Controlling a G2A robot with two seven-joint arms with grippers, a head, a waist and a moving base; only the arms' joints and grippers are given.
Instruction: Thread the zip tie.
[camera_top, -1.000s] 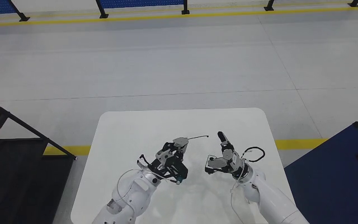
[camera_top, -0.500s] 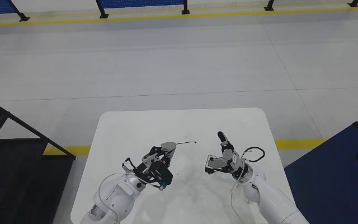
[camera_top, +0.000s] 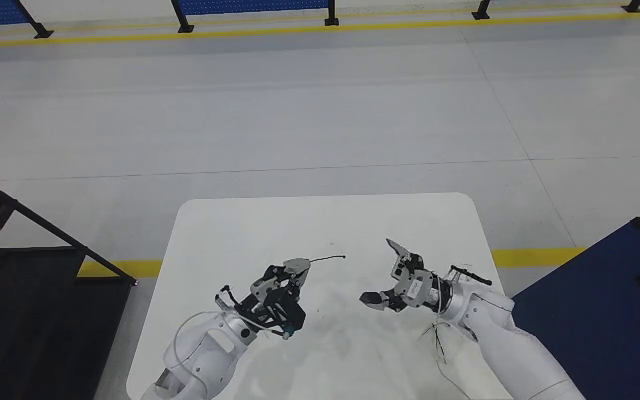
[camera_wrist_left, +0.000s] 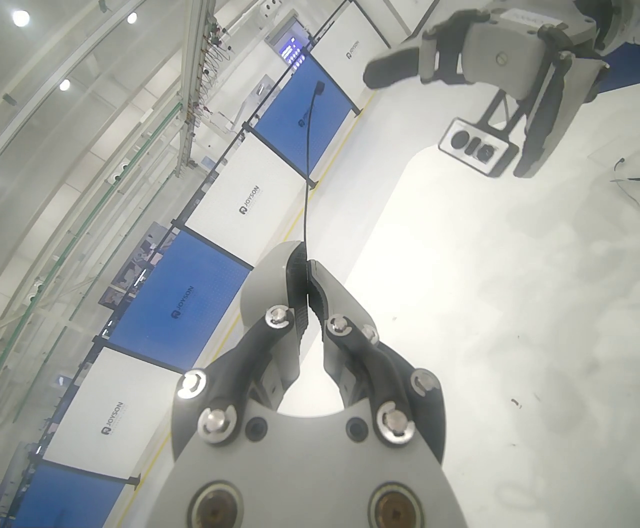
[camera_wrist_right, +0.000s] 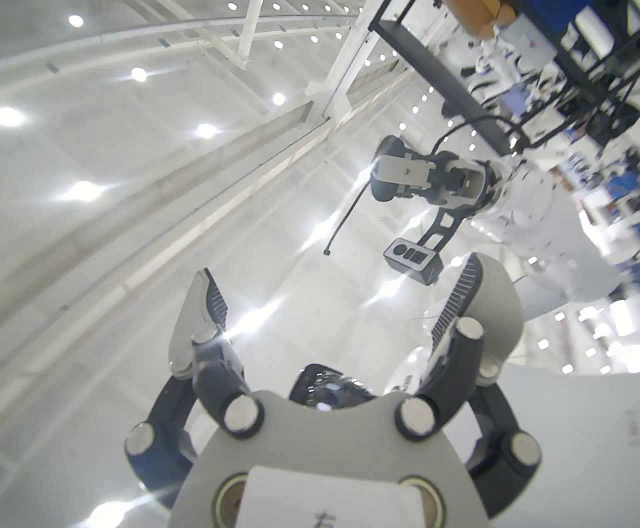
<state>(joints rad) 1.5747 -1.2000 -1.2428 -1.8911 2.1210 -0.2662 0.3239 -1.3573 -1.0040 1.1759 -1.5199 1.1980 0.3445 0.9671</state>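
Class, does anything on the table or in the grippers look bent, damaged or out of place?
Nothing stands out. The thin black plastic zip tie juts nearly straight from the shut left gripper; the right gripper is open and empty. The white table bears faint scuffs.

White table (camera_top: 230, 230), yellow floor tape (camera_top: 540, 257), blue barrier panels (camera_wrist_left: 200, 295)
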